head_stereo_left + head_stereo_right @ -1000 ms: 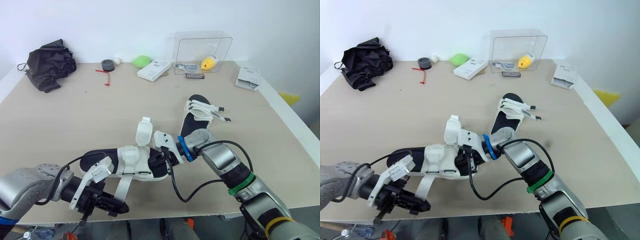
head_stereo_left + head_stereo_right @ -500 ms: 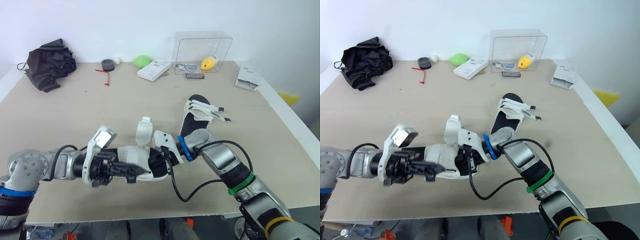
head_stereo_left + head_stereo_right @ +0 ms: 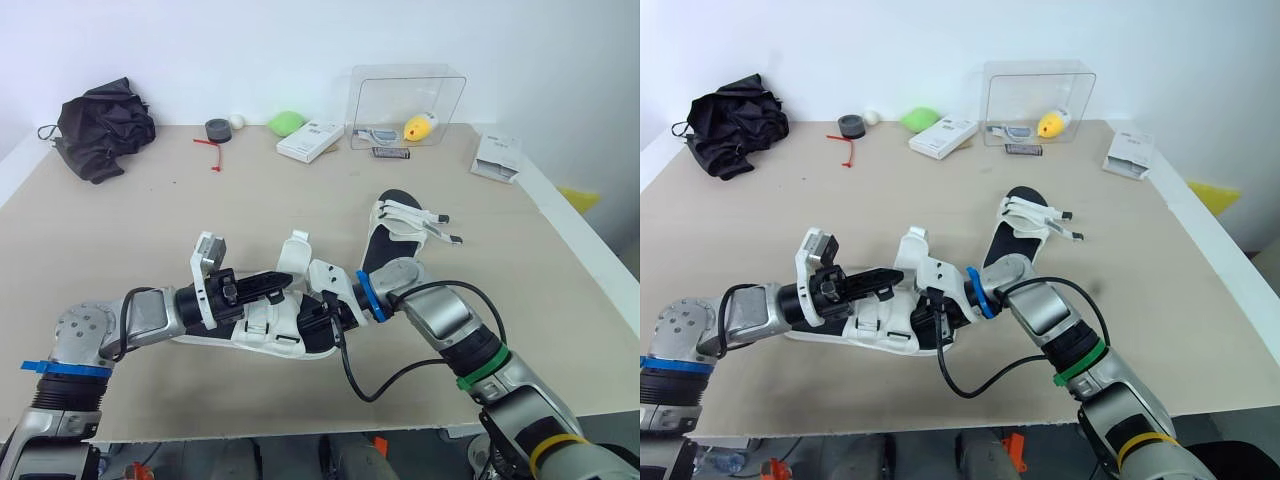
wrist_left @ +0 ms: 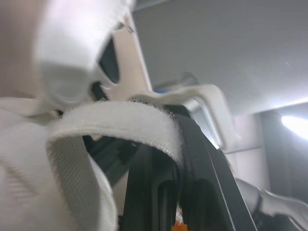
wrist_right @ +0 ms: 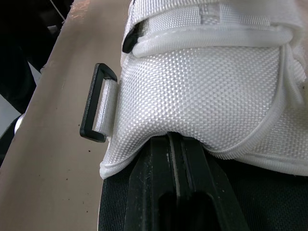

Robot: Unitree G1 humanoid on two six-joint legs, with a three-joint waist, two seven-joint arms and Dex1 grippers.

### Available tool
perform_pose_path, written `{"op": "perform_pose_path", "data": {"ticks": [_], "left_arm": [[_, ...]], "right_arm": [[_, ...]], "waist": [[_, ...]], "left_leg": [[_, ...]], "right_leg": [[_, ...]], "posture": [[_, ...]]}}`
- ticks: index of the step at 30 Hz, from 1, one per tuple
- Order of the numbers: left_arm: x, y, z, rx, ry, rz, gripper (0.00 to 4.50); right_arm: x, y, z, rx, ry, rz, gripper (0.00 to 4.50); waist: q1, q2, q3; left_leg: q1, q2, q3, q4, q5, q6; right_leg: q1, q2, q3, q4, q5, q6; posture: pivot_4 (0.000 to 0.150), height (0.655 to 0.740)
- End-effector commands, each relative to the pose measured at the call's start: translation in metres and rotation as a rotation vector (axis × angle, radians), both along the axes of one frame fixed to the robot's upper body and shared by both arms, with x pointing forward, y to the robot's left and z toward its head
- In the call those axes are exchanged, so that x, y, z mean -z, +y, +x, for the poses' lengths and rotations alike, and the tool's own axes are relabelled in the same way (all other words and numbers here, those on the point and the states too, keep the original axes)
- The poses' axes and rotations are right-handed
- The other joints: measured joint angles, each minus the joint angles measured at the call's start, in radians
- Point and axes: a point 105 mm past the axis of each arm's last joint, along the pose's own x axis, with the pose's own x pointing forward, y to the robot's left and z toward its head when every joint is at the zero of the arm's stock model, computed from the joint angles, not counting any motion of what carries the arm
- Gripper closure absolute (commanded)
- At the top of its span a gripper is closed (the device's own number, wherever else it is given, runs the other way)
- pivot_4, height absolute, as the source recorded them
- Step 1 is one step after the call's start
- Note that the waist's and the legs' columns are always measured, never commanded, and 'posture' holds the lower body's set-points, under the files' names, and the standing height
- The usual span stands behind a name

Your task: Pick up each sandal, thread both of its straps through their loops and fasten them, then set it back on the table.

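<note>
One sandal (image 3: pixel 262 327), black-soled with white straps, lies near the table's front middle. My right gripper (image 3: pixel 326 318) is shut on its white fabric upper from the right; the right wrist view shows the weave bunched over the fingertips (image 5: pixel 175 144) beside a black loop (image 5: pixel 96 103). My left gripper (image 3: pixel 283 280) reaches in from the left just above the sandal. A white hook-and-loop strap (image 4: pixel 115 122) curls over its tips, and the fingers (image 4: pixel 161 187) look shut on it. The second sandal (image 3: pixel 398 235) lies behind to the right with its straps loose.
Along the back edge are a black cloth (image 3: pixel 97 125), a tape roll (image 3: pixel 216 129), a red tie (image 3: pixel 212 152), a green object (image 3: pixel 287 123), a white box (image 3: pixel 309 141) and a clear container (image 3: pixel 405 105). Another white box (image 3: pixel 496 157) sits far right.
My left arm rose a little from near the table's front edge and swung in over the sandal. The long strap that hung forward is now lifted onto the sandal. The right arm stayed still.
</note>
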Motion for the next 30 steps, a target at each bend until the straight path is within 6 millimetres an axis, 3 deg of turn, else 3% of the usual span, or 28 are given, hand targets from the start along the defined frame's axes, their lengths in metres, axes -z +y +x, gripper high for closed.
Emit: {"op": "perform_pose_path", "data": {"ticks": [1,6,9,15,17,30], "left_arm": [[0.004,0.008,0.016,-0.100,0.032,0.045,4.44],[0.022,0.009,0.029,-0.167,0.125,0.099,4.44],[0.019,0.006,0.027,-0.143,0.120,0.080,3.55],[0.015,0.007,0.035,-0.187,0.127,0.055,0.64],[0.011,0.010,0.039,-0.210,0.129,0.024,0.05],[-0.018,0.027,0.063,-0.320,0.055,-0.136,0.05]], "right_arm": [[0.028,-0.010,0.000,0.052,0.051,-0.102,4.50],[0.029,-0.010,0.000,0.054,0.052,-0.103,4.50],[0.029,-0.010,0.000,0.056,0.053,-0.102,4.50],[0.029,-0.011,0.000,0.058,0.053,-0.104,4.50],[0.029,-0.011,0.000,0.059,0.052,-0.105,4.50],[0.030,-0.010,0.000,0.053,0.056,-0.104,4.50]], "waist": [[0.000,0.000,0.000],[0.001,0.000,0.000],[0.001,0.000,-0.001],[0.000,0.000,-0.001],[0.000,0.000,-0.001],[-0.001,-0.001,-0.001]], "left_leg": [[0.000,0.000,0.000,0.000,0.000,-0.001],[0.001,-0.004,-0.004,0.000,0.002,-0.002],[0.001,-0.006,-0.006,0.000,0.003,-0.002],[0.001,-0.009,-0.011,0.000,0.004,-0.003],[0.001,-0.009,-0.012,0.000,0.004,-0.003],[0.000,-0.009,-0.013,-0.001,0.002,-0.006]], "right_leg": [[0.000,0.000,0.000,0.000,0.000,0.000],[0.001,-0.001,0.001,0.000,-0.001,-0.002],[0.001,-0.001,0.001,0.000,-0.001,-0.002],[0.001,-0.001,0.002,0.000,0.000,-0.001],[0.001,-0.001,0.002,0.000,0.000,-0.001],[0.000,0.000,0.001,-0.001,0.002,0.002]], "posture": [[0.150,0.7400],[0.150,0.7400],[0.150,0.7400],[0.150,0.7400],[0.150,0.7400],[0.150,0.7400]]}}
